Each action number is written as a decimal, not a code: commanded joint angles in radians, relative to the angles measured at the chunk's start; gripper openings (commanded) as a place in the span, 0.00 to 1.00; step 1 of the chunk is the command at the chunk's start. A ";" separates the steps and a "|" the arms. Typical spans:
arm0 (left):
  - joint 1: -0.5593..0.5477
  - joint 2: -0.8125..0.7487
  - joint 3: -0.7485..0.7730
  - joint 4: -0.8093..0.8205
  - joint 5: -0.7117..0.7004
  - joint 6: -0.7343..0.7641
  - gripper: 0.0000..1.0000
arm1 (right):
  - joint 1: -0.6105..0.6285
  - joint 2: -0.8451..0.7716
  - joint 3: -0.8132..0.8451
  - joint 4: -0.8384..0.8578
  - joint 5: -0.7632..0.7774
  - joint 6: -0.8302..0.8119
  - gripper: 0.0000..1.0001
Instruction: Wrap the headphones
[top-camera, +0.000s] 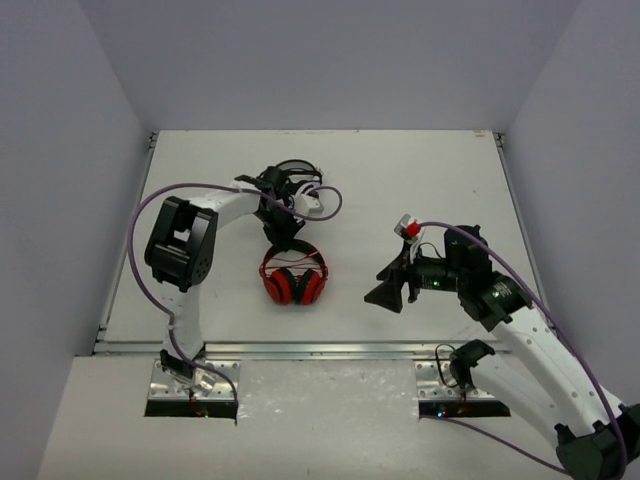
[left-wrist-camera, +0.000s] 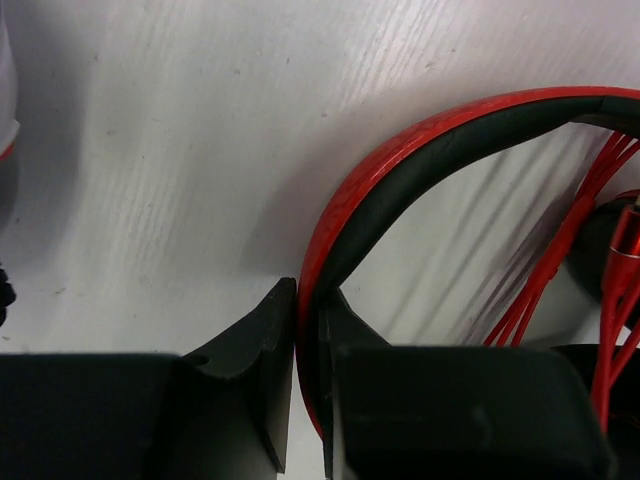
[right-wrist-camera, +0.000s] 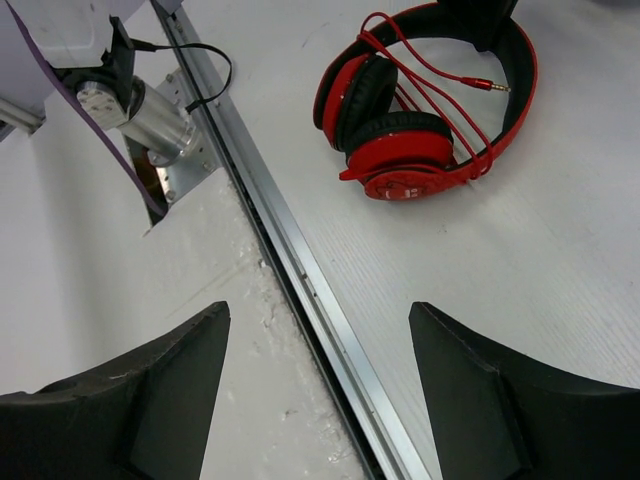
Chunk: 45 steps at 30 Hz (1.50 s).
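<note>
The red headphones (top-camera: 293, 280) lie on the white table near its front middle, ear cups folded inward. Their thin red cable (right-wrist-camera: 430, 75) is looped over the cups and band, its plug (right-wrist-camera: 487, 85) resting inside the band. My left gripper (top-camera: 282, 240) is shut on the headband (left-wrist-camera: 400, 170) at its far side; the band runs between the two black fingers (left-wrist-camera: 255, 350). My right gripper (top-camera: 392, 285) is wide open and empty, to the right of the headphones, above the table's front part. The headphones also show in the right wrist view (right-wrist-camera: 410, 150).
The metal rail (right-wrist-camera: 300, 290) of the table's front edge runs under the right gripper. The left arm's base and black wire (right-wrist-camera: 150, 110) sit beyond the rail. Grey walls enclose the table on three sides.
</note>
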 joint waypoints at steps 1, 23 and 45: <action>0.014 0.005 0.059 -0.026 -0.006 0.007 0.09 | 0.001 -0.012 -0.015 0.053 -0.025 0.024 0.74; 0.013 -0.121 0.145 0.001 -0.218 -0.243 1.00 | 0.001 -0.012 -0.013 0.046 0.022 0.012 0.75; -0.032 -1.083 -0.424 0.100 -1.238 -1.195 1.00 | 0.001 -0.055 0.231 -0.355 1.005 0.096 0.99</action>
